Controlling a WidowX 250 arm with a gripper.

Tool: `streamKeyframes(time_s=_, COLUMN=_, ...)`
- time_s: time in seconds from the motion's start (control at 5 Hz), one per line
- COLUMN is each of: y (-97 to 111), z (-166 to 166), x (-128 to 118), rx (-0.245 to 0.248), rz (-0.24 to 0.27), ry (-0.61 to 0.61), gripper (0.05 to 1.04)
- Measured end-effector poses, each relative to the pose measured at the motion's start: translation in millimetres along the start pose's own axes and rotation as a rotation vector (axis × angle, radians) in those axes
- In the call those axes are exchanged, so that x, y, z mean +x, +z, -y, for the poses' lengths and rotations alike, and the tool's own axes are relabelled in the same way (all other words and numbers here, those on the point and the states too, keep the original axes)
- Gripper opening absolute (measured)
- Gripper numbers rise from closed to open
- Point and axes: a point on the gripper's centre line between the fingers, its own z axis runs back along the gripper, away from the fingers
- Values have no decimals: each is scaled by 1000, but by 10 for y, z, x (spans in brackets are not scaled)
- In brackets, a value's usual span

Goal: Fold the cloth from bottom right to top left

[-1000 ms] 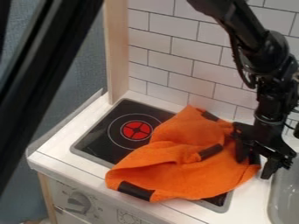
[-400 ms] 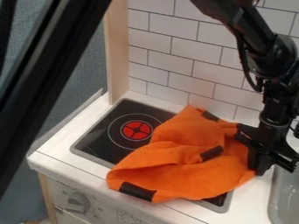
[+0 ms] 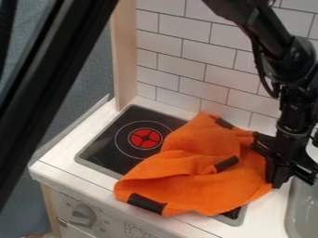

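Gripper on the cloth's right edge, fold yet to be made

The gripper is down at the right edge of the cloth and looks closed on a bit of it, low against the tabletop. The cloth spreads away to its left, rumpled, over much of the stove, with the burner showing beyond. Just right of and below the gripper is the sink.

This reads as the grasp at the start of the fold. Next, the gripper should lift that edge clear, carry it up and left over the rest, then lower it and let go. A low pull would likely drag the whole cloth instead of folding it.

As for writing, fine marks ring the knob, far down and left of the gripper, too small to read. The cloth's dark patches carry no lettering that can be made out.
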Motion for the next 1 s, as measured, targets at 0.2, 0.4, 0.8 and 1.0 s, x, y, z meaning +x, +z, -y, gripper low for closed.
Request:
streamKeyframes(time_s=0.2, y=113, z=-47, x=10, rx=-23, rz=3, ry=-19, gripper=49)
streamKeyframes(time_s=0.4, y=427, z=-108, x=35, rx=-53, rz=45, ry=-51, gripper=49)
streamKeyframes(time_s=0.8, y=838, z=-496, x=-229, rx=-74, rz=78, ry=-51, gripper=49)
streamKeyframes(time_s=1.0, y=850, z=-725, x=-449, rx=-97, rz=86, ry=-31, gripper=49)
